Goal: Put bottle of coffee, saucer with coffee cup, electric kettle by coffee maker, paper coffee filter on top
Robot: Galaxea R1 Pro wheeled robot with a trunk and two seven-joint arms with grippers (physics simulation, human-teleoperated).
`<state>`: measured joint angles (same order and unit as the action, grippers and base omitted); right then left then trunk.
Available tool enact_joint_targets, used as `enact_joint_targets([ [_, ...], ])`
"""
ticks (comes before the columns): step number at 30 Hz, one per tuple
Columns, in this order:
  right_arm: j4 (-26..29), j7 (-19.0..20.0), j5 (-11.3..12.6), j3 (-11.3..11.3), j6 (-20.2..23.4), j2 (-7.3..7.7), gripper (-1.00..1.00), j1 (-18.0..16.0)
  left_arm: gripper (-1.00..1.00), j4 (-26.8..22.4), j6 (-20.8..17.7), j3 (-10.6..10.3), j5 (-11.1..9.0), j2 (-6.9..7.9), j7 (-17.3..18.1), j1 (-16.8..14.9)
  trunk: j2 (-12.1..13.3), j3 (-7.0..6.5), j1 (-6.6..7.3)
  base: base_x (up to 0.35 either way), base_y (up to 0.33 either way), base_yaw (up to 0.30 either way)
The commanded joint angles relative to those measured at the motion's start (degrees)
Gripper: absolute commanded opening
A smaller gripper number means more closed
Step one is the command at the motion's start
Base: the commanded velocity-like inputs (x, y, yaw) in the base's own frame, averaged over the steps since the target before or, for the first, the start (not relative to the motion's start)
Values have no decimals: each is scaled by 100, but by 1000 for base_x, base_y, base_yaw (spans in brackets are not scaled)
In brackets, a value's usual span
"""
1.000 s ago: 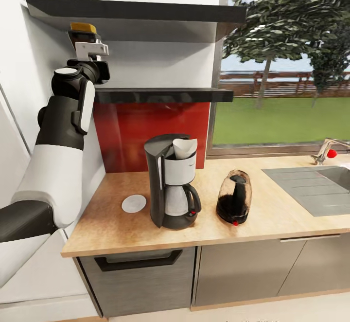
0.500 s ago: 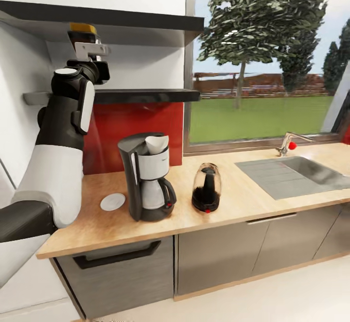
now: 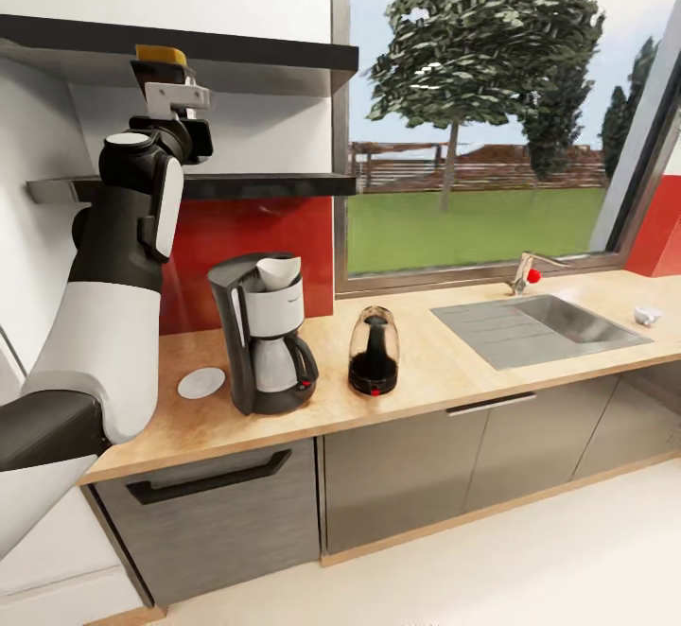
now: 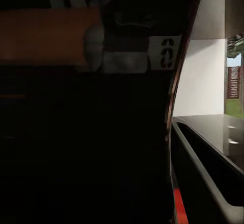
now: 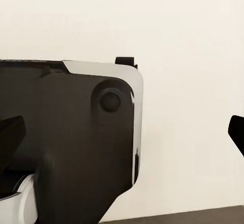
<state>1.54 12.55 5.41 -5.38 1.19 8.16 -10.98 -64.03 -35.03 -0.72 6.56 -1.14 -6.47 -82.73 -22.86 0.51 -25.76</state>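
In the head view my left gripper (image 3: 166, 82) is raised high and shut on the bottle of coffee (image 3: 161, 55), dark with a yellow-orange cap, level with the upper black shelf (image 3: 265, 47). The left wrist view has the bottle (image 4: 76, 132) very close, with its cap (image 4: 46, 36) and pale label (image 4: 165, 52). On the countertop (image 3: 426, 375) stands the coffee maker (image 3: 257, 338), a white paper filter (image 3: 279, 271) on top. The saucer (image 3: 201, 382) lies to its left and the electric kettle (image 3: 374, 352) to its right. My right gripper (image 5: 122, 132) is open and holds nothing.
A lower black shelf (image 3: 274, 185) runs above the red backsplash (image 3: 246, 248). A sink (image 3: 544, 323) with a tap (image 3: 525, 271) sits right of the kettle, and a small pale object (image 3: 648, 314) lies at the counter's far right. Open floor (image 3: 530, 560) lies before the cabinets.
The whole head view has shifted: the camera turned right and drew back, so counter things sit further left and smaller. My left arm and the bottle keep their place in the picture.
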Motion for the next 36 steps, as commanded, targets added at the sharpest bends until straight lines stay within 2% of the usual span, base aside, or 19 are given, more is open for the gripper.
enact_joint_targets([
  [1, 4, 19, 57, -49, 13, 2, 100, -1, -100, -4, -30, -7, 65, 0, 5, -1, -6, 5, -2, -18, -5, -2],
  [6, 4, 19, 57, -45, 13, 1, 100, -1, -100, -6, -30, -7, 60, 0, 5, 13, -6, 5, -2, -6, -2, -1],
  [16, 11, 18, 57, -43, 13, 1, 100, -1, -100, -392, -30, -9, 48, 9, 48, 453, -6, 5, -2, -166, -92, 0],
  [21, 12, 17, 58, -38, 13, 1, 100, -1, -100, -439, -30, 4, 73, 35, 357, 551, -6, 5, -2, -199, -121, 0],
  [32, 21, 17, 66, -34, 9, 1, 100, -1, -100, -993, -30, 1, 46, 44, 557, 967, -6, 5, -2, -30, -13, 0],
  [36, 22, 17, 66, -34, 5, 1, 100, -1, -100, -1296, -30, 23, 73, 49, 996, 1208, -6, 5, -2, 0, 0, 0],
])
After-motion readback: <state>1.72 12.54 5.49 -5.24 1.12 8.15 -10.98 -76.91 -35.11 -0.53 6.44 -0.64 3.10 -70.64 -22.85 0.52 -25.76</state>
